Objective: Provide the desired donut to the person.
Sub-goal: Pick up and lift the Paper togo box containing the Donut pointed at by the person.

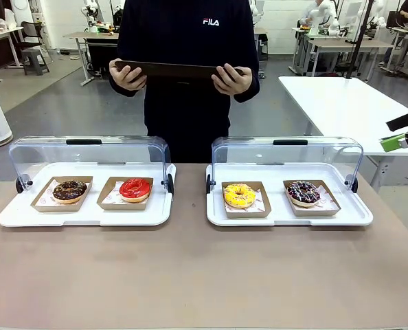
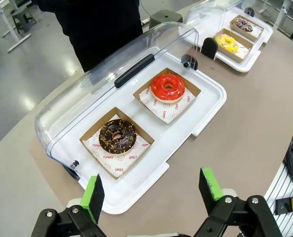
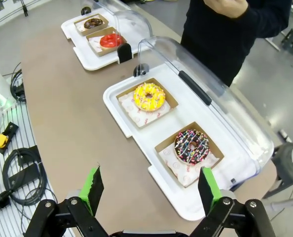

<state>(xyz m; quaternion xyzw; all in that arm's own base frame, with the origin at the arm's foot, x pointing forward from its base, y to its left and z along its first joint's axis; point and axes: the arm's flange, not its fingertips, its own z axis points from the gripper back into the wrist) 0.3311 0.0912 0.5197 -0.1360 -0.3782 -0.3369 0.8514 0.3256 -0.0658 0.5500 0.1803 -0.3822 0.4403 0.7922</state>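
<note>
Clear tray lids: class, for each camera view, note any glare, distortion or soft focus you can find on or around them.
Front view: even overhead light, with only a pale sheen along the left lid and right lid, straight lines kept straight. Left wrist view: white glare streaks on the left lid, and the table edge bows from the wide lens. Right wrist view: the same bowing, bright streaks on the right lid.
</note>
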